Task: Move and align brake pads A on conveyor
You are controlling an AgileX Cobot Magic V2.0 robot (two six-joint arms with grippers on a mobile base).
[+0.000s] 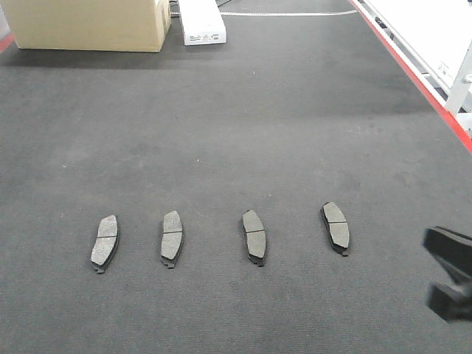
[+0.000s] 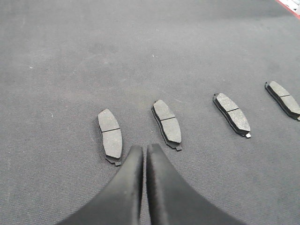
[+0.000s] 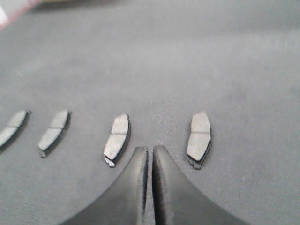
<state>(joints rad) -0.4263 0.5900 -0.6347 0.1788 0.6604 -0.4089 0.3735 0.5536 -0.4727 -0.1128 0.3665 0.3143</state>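
Lying friction-face up in a left-to-right row near the front of the conveyor [image 1: 236,110]: four brake pads [image 1: 254,234] | left gripper [image 2: 144,149] and right gripper [image 3: 149,151] hovering, fingers pressed together, clamping nothing | step: probably checking alignment | next: possibly straightening the tilted pads.

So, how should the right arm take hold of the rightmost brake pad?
Come straight down from above and close the fingers across the narrow width of the rightmost brake pad, near its centre groove. It lies flat on the conveyor, slightly turned, so the wrist probably must rotate to match.
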